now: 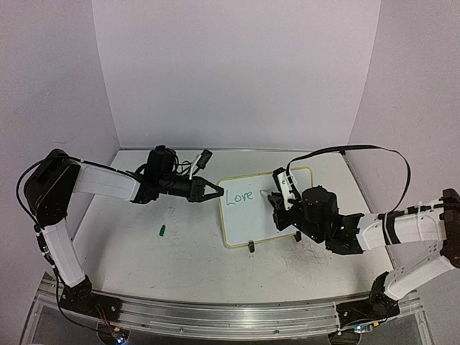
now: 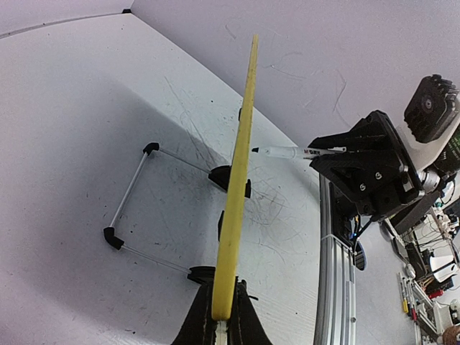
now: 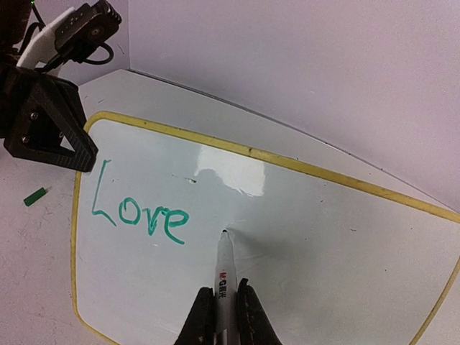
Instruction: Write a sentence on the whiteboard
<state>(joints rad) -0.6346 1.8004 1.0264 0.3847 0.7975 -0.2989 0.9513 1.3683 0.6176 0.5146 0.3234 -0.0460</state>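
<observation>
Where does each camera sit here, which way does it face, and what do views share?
Top external: above and behind the robot, looking down at the table; left arm and right arm show, left gripper at the left edge of the whiteboard, right gripper holding a marker.
Left wrist: looks along its own fingers, shut on the edge-on whiteboard, toward the right gripper.
Right wrist: looks down the marker between its own fingers at the board's face, reading "Love".
Shared: both wrist views show the whiteboard and the other arm's gripper.

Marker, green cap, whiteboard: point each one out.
Marker (image 3: 224,267): right wrist view, on its barrel.
Green cap (image 1: 163,231): top view, on its middle.
Whiteboard (image 1: 248,224): top view, bare surface below the writing.
</observation>
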